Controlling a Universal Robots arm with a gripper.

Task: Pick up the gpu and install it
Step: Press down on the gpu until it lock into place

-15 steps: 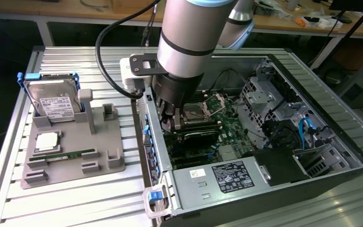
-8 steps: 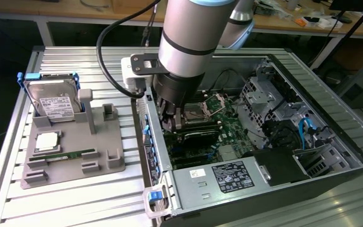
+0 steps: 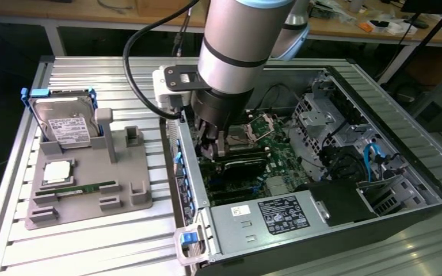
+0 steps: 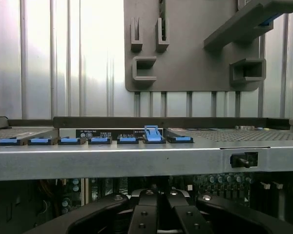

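We see the arm (image 3: 240, 46) reaching down into the open PC case (image 3: 405, 172), which lies on its side on the ribbed metal tabletop (image 3: 90, 247). The gripper (image 3: 212, 150) sits low over the motherboard (image 3: 278, 152), near the case wall on the exterior view's left. Jaws clenched, pads pressed together in the wrist view (image 4: 157, 214); we cannot tell if anything thin is pinched between them.

The gpu (image 3: 240, 167) lies inside the case, a dark flat card just below the gripper and set on edge along the motherboard, between the CPU socket area and the power supply (image 3: 275, 215). Whether the gripper touches it we cannot tell.

On the exterior view's left, a grey fixture tray (image 3: 129, 195) rests on the tabletop, well apart from the gripper. It carries a silver hard drive (image 3: 67, 126) standing upright in a blue frame, a CPU chip (image 3: 58, 171) lying flat, and a green memory stick (image 3: 87, 188) lying in its slot.

In the wrist view a row of blue slot latches (image 4: 100, 140) lines the case edge; one latch (image 4: 153, 133) stands raised above the others.
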